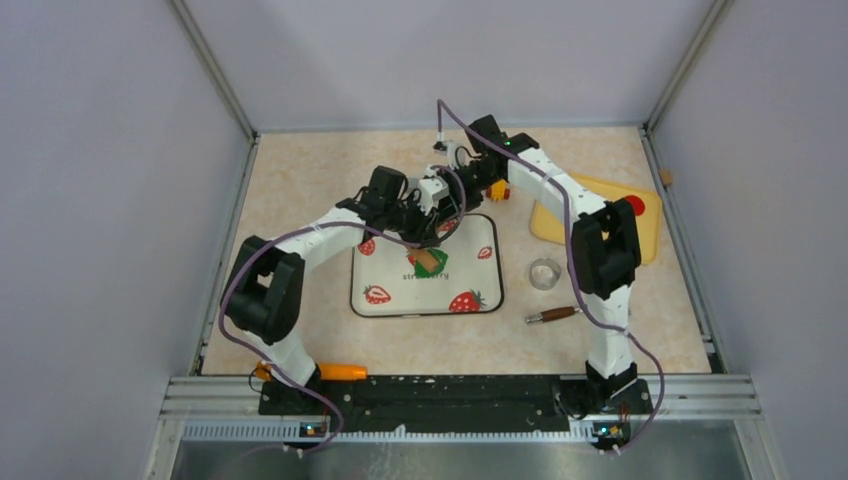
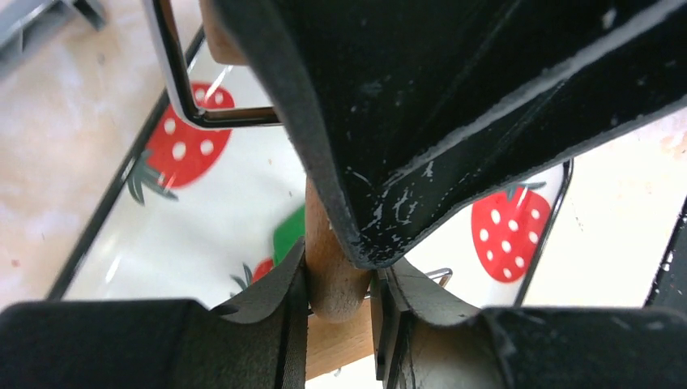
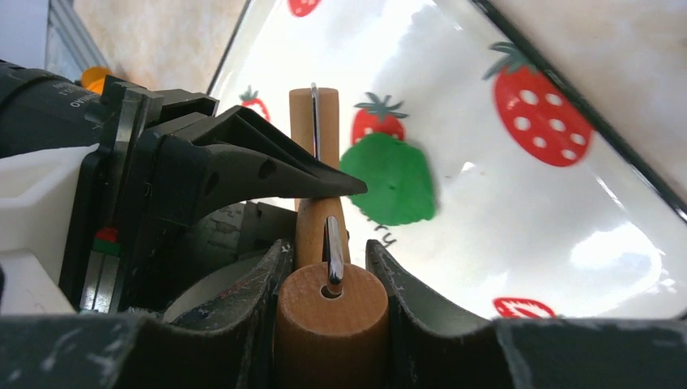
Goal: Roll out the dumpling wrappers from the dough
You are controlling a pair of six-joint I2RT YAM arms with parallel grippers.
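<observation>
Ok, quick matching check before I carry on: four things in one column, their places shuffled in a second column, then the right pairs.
Things
1. dark green flattened clay dough
2. clear round cup-like cutter
3. small red flat disc
4. wooden rolling pin

Places
A. on the yellow board
B. clamped by the left end effector and the right end effector
C. on the strawberry-printed tray
D. on the bare table, right of the tray

Pairs: 1-C, 2-D, 3-A, 4-B

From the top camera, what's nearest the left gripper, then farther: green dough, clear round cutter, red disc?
1. Green dough, on the strawberry tray, right by the left gripper.
2. Clear round cutter, on the table to the right.
3. Red disc, on the yellow board, far right.
</observation>
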